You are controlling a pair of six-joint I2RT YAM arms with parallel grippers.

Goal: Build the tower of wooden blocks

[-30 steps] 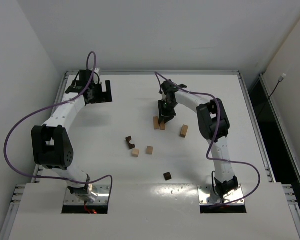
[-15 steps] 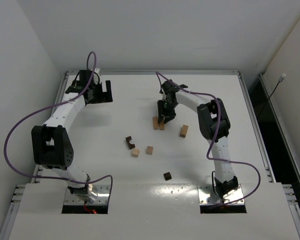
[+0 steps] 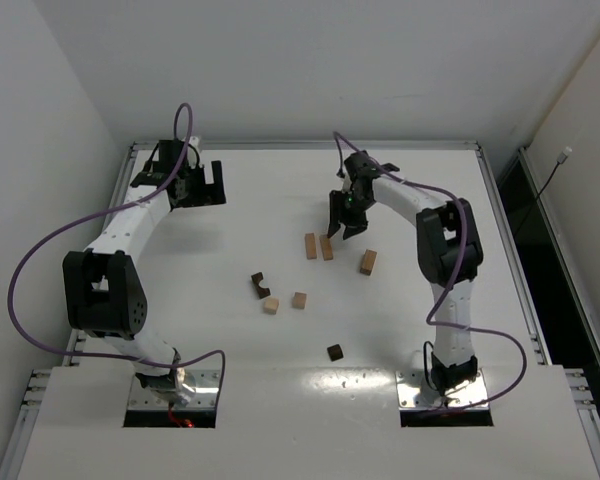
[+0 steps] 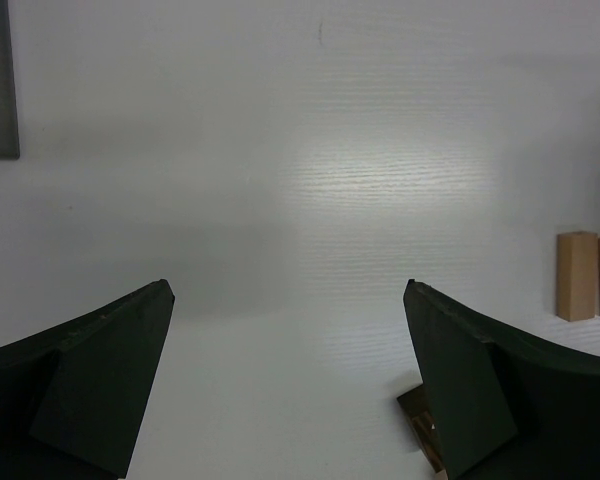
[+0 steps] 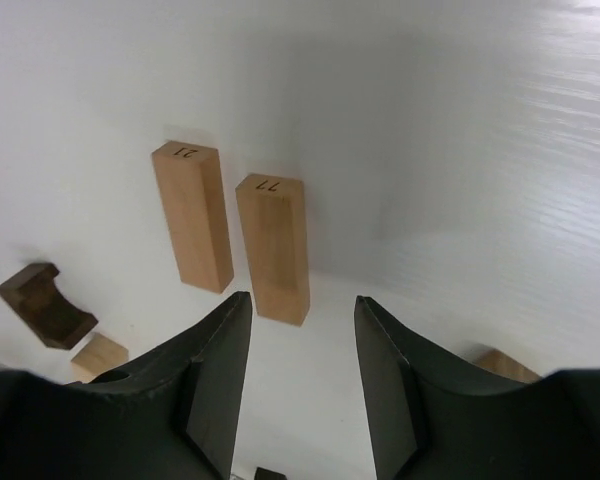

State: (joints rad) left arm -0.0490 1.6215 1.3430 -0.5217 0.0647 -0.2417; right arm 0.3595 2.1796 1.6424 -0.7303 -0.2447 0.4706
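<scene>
- Our right jaws stand apart, empty, near two tan cuboids (image 5: pixel 275 250) lying side by side on the counter (image 3: pixel 280 200).
- Our left jaws gape wide, empty.

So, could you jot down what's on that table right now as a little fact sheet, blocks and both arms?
Long tan blocks: two, lying flat side by side, slim gap between
Shorter tan block: alone, right of the pair
Tan cubes: two, near each other
Notched dark block: beside the cubes
Dark cube: alone, at the near side
Right jaws: open, empty, by the pair
Left jaws: open, empty, far from all blocks
Tower: nothing stacked yet
</scene>
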